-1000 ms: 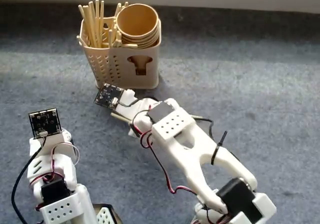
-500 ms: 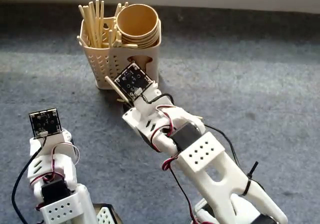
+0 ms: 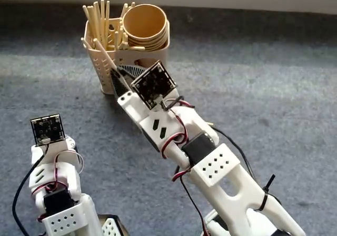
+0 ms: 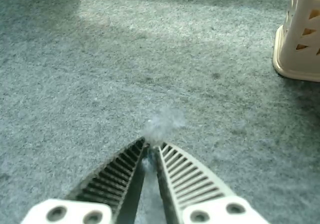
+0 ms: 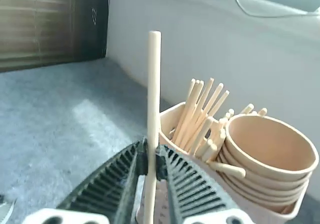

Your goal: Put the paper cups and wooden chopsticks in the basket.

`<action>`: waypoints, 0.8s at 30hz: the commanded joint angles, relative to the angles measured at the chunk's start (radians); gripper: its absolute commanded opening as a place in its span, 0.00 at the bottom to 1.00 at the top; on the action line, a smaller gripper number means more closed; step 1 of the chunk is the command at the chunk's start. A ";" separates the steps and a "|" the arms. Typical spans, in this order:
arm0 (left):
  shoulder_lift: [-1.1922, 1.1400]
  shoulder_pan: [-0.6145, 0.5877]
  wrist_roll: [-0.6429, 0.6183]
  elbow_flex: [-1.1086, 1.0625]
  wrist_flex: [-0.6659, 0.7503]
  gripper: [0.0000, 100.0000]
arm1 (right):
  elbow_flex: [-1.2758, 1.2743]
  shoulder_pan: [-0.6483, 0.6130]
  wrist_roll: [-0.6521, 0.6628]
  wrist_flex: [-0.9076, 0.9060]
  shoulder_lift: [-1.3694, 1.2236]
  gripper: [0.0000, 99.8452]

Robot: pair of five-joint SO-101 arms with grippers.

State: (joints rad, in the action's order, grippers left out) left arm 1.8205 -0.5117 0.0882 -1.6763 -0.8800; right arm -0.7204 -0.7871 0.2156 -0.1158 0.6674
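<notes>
Stacked paper cups (image 3: 145, 22) and wooden chopsticks (image 3: 100, 20) stand in the cream basket (image 3: 97, 62); one more chopstick (image 3: 105, 54) slants across its front.

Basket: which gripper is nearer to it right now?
Right. The right gripper, shut on a chopstick, is just in front of the basket; the left gripper sits over the carpet, well short of it.

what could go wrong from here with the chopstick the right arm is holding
1. The wooden chopstick is pinched low by the right gripper, so it may pivot or slip.
2. In the basket, the stick side is already crowded with standing chopsticks. The tip could catch on them or on the rim.
3. The gripper is close to the basket and might nudge it.
</notes>
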 commanded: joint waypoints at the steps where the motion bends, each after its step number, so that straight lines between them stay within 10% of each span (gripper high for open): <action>1: 0.015 0.016 0.009 -0.019 0.018 0.02 | 0.013 -0.012 -0.005 0.160 0.024 0.01; 9: 0.015 0.016 0.009 -0.019 0.018 0.02 | 0.022 -0.012 -0.006 0.460 -0.005 0.01; 24: 0.015 0.016 0.009 -0.019 0.018 0.02 | 0.530 -0.008 -0.006 0.470 -0.435 0.01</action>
State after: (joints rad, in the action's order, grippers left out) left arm 1.8205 -0.5117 0.0882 -1.6763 -0.8800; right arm -0.3184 -0.7902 0.2156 0.3261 0.2808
